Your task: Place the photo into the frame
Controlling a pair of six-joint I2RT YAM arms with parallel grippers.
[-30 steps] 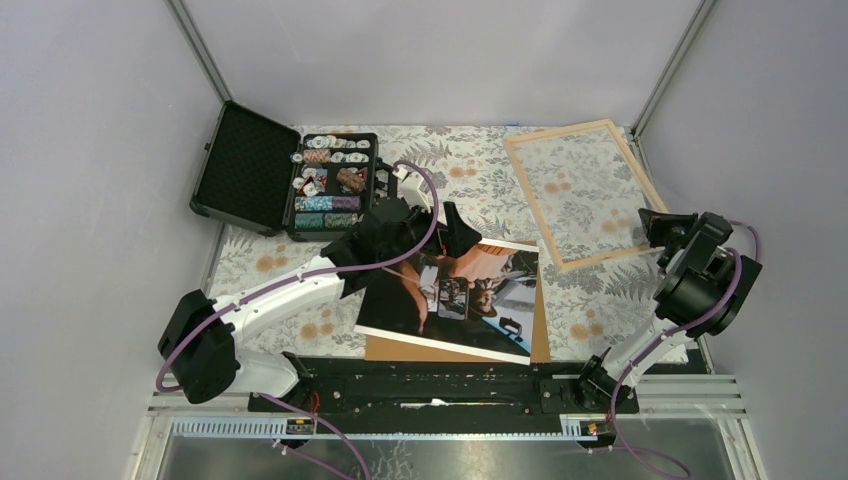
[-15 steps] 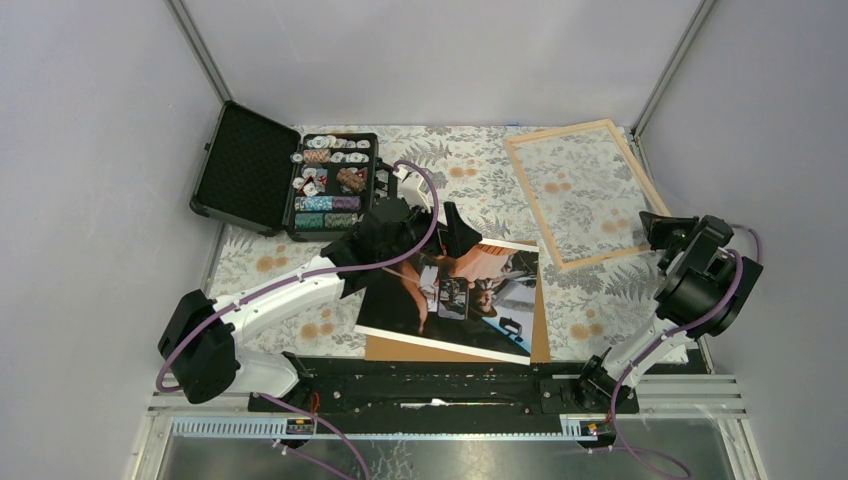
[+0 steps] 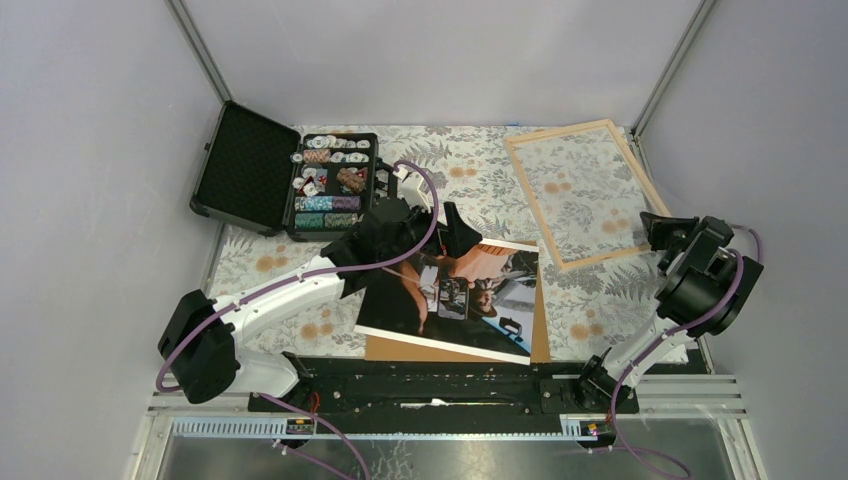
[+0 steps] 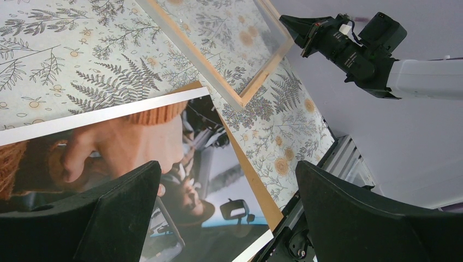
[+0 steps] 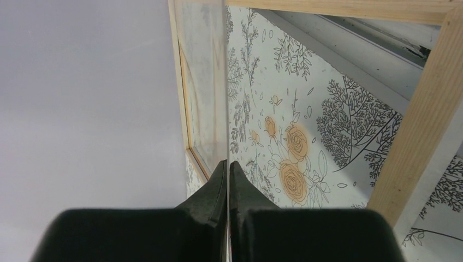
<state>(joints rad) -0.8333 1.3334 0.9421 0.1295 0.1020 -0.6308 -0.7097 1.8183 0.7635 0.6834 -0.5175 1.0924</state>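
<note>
Nothing has shifted: left fingers (image 4: 120, 213) apart over glossy photo (image 4: 136, 136); right fingers (image 5: 218, 185) together beside light-wood frame (image 5: 415, 125).

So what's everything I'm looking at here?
photo: one, dark with orange tones, white border, centre, lying on the board
cardboard backing board: one, brown, under the photo
frame: one, light wood, clear pane, far right
poker chip case: one, black, open, far left
poker chips: many, mixed colours, in the case
tablecloth: one, pale floral, spread beneath everything
left arm, right arm: two, white and black, near edge
left fingers: black, open, over the photo's far edge
right fingers: black, shut, at the frame's near right side
</note>
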